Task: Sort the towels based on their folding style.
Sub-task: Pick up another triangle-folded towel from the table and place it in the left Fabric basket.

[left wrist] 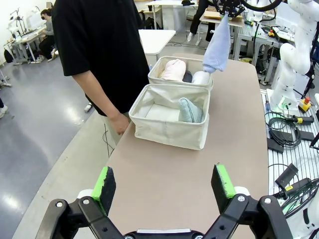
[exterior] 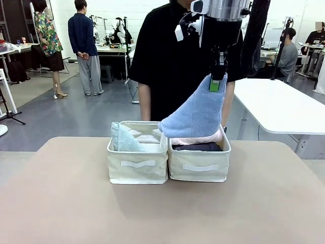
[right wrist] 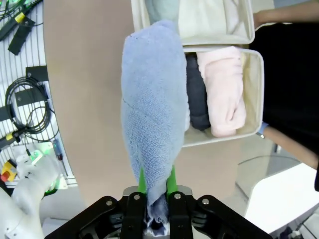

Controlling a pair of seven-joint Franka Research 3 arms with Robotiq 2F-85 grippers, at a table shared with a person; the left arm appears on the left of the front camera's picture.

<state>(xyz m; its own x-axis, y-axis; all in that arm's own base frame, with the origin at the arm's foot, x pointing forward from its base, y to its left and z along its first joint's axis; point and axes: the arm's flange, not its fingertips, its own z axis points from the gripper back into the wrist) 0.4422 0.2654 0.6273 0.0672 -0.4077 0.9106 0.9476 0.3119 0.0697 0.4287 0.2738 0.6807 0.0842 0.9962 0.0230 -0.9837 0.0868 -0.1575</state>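
The green-padded fingers point(right wrist: 141, 179) of the right gripper point(exterior: 217, 85) pinch the narrow tip of the light blue cone-shaped terry towel point(exterior: 195, 116); the left gripper point(left wrist: 166, 185) stands spread, empty. Risk: the slim pinch could slip, dropping the towel into the right cream fabric basket point(exterior: 199, 172) among rolls point(exterior: 199, 147). It hangs below the fingers, wide end just above that basket's inner rim.
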